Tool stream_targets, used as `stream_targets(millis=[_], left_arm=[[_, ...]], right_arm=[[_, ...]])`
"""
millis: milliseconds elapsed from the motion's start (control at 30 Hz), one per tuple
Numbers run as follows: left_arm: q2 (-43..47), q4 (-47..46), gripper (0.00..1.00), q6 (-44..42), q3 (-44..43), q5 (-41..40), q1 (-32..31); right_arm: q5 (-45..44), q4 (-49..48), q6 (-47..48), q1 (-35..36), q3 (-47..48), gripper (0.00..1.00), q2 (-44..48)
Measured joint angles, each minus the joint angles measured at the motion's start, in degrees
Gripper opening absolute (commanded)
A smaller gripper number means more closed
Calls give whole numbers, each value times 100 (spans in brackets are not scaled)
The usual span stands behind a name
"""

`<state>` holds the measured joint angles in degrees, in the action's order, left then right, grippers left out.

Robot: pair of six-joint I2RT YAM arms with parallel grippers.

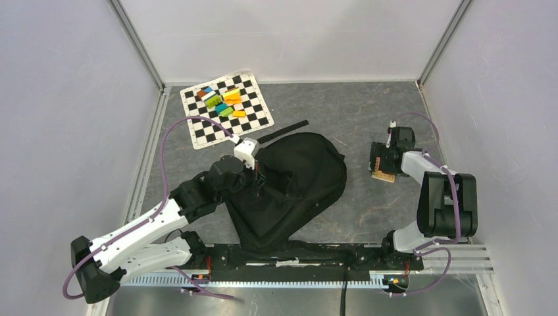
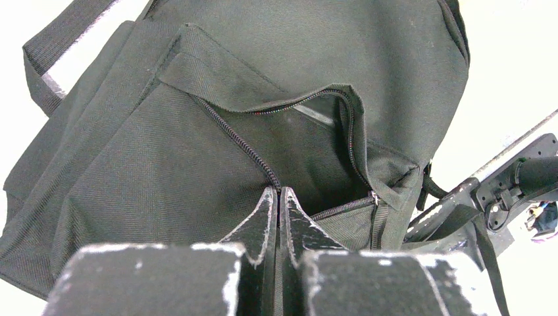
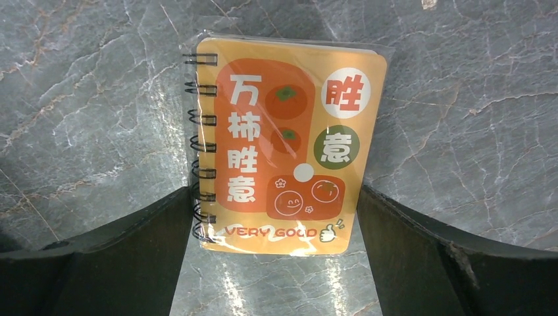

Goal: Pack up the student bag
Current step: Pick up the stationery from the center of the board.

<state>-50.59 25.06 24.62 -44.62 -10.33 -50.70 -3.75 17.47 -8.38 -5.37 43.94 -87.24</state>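
- Student bag (image 1: 289, 184) flat on the table (image 1: 368, 105), just ahead of the arm bases, zip (image 2: 237, 138) partly undone.
- Left gripper (image 2: 279, 197) pressed closed right at the zip line, probably to hold the flap or draw the opening wider; unclear whether anything is pinched.
- Left arm bent sharply at the elbow, gripper high above the table over the bag.
- Right gripper (image 3: 273, 204) spread wide, pointing down, straddling an orange notebook (image 3: 283, 138) lying flat, well apart from the bag; seemingly poised for a pick.
- Right arm folded at the elbow, wrist bent downward.
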Motion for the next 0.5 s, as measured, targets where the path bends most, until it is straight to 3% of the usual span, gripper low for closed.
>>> stream_targets(millis=[67, 233, 500], left_arm=[[0, 0, 2, 0, 0, 0, 7], [7, 15, 2, 0, 0, 2, 22], [127, 107, 2, 0, 0, 0, 48]], right_arm=[[-26, -11, -42, 24, 13, 96, -26], [-9, -101, -90, 31, 35, 81, -74], [24, 50, -83, 90, 17, 75, 44]])
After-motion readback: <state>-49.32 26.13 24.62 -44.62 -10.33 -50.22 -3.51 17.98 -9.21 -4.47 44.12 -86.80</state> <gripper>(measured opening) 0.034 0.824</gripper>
